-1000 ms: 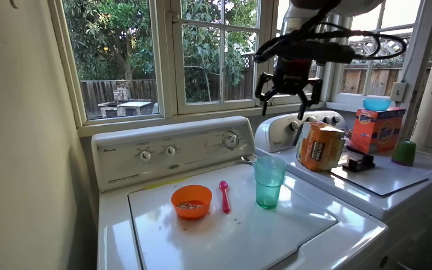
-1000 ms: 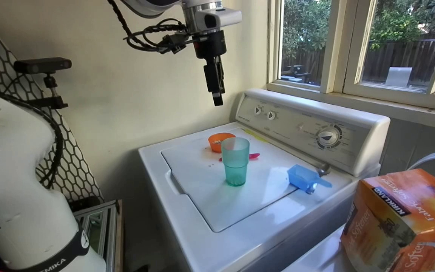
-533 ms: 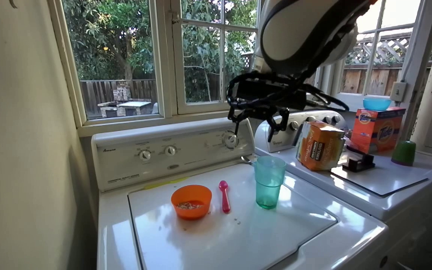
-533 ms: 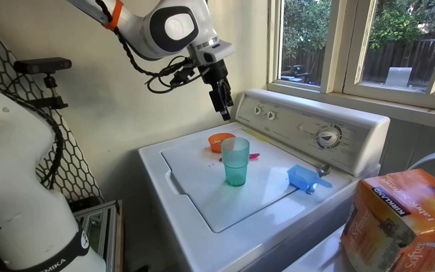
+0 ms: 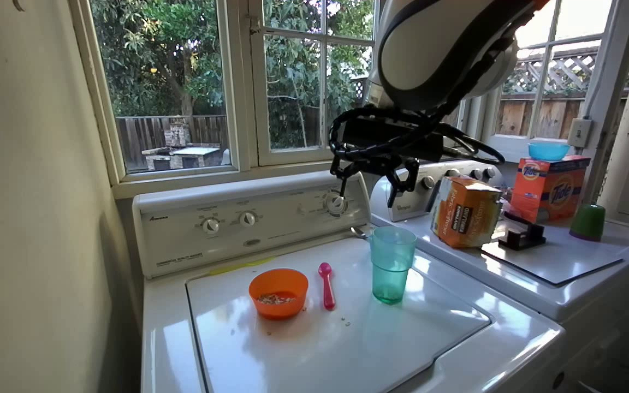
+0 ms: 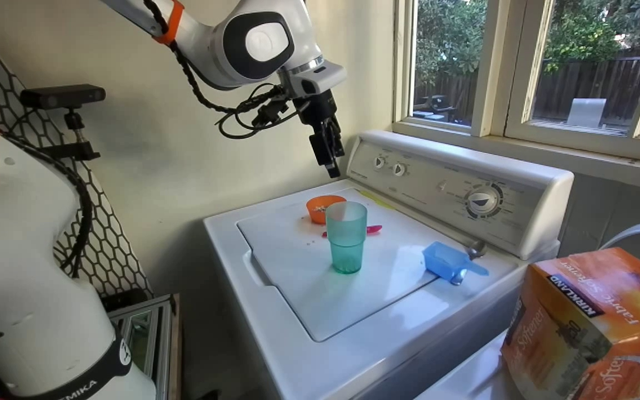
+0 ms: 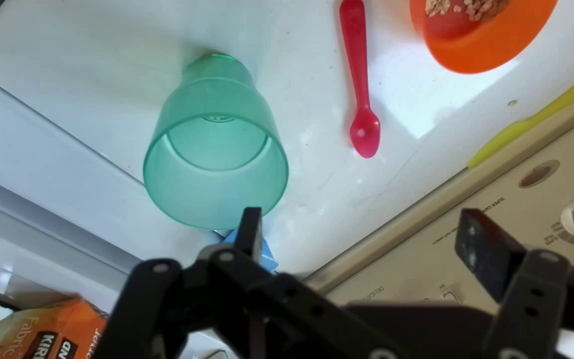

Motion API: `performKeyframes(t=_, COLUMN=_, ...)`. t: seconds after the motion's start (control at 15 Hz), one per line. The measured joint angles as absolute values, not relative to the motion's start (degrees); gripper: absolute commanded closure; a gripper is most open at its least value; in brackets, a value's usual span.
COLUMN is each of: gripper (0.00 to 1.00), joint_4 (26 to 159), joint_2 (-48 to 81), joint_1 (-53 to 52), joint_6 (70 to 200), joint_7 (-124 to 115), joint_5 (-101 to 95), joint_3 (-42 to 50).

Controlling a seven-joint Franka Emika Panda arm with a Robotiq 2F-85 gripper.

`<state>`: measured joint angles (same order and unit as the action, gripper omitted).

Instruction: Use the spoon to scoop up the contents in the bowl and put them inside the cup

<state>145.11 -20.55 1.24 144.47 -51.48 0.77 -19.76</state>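
Spoon (image 7: 360,77), glossy red-pink, lies between the orange bowl (image 7: 491,52) and teal cup (image 5: 393,266).

In the wrist view, the bowl (image 7: 494,47) at two o'clock is orange, its flakes (image 7: 486,7) pale tan; the spoon (image 7: 358,65) at one o'clock, red-pink; the cup (image 7: 217,144) at ten o'clock, translucent teal-green. The claw (image 7: 361,224) is black, the bench (image 7: 307,30) white, the box (image 7: 68,321) at eight o'clock orange, black-labelled. In an exterior view, black-lined hexagons pattern the pale panel (image 6: 113,236) at nine o'clock.
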Motion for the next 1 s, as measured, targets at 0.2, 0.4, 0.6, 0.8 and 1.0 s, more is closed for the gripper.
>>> performKeyframes(t=0.2, gripper=0.0, joint_4=146.18, joint_2=-19.67, joint_1=-0.44, joint_6=144.48, joint_7=-51.49, joint_5=0.84, joint_3=-19.77)
performKeyframes(t=0.4, gripper=0.0, joint_4=148.42, joint_2=-17.31, joint_1=-3.76, joint_6=145.34, joint_7=-52.13, joint_5=0.92, joint_3=-20.72)
performKeyframes(t=0.6, gripper=0.0, joint_4=149.93, joint_2=-14.24, joint_1=-4.62, joint_6=151.13, joint_7=-56.24, joint_5=-0.8, joint_3=-22.31)
performKeyframes(t=0.8, gripper=0.0, joint_4=150.75, joint_2=-10.99, joint_1=-4.41, joint_6=156.58, joint_7=-61.09, joint_5=-5.28, joint_3=-22.79)
performKeyframes(t=1.0, gripper=0.0, joint_4=151.47, joint_2=-8.12, joint_1=-1.95, joint_6=159.92, joint_7=-67.58, joint_5=-13.68, joint_3=-24.73)
